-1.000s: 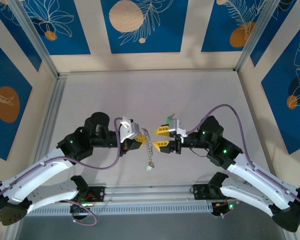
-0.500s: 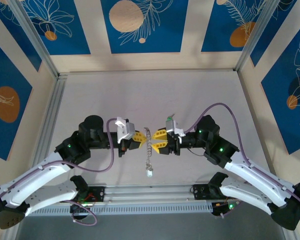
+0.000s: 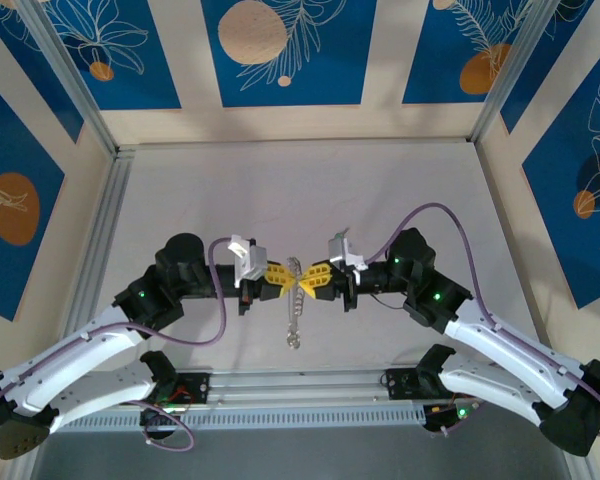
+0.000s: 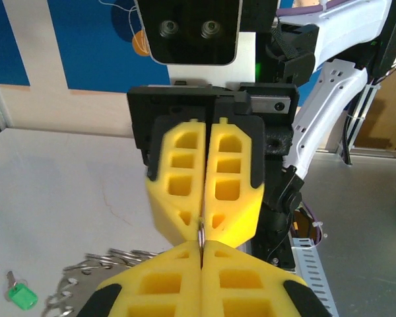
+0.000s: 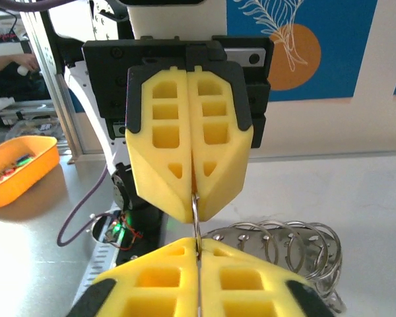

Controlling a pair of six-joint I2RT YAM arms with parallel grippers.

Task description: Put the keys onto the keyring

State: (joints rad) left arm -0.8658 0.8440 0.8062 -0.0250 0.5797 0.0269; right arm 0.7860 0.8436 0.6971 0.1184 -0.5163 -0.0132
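Edge-on, the keyring is a thin silvery sliver caught between two pairs of yellow fingertips. My left gripper and right gripper meet tip to tip above the table's middle, each shut on the keyring. Its chain tail hangs toward the near edge and ends in a pale tag. In the right wrist view the ring runs from my own fingers' seam up into the left gripper. The green-headed key lies on the table, below and to the far side of my left gripper.
A row of several silvery wire loops hangs in the air from the grippers, also low in the left wrist view. An orange bin sits off the table. An aluminium rail lines the near edge and panels wall the other sides.
The right gripper has closed in on the left one until their tips meet at the ring. The right one has shut. The chain tail has swung slightly left and nearer.
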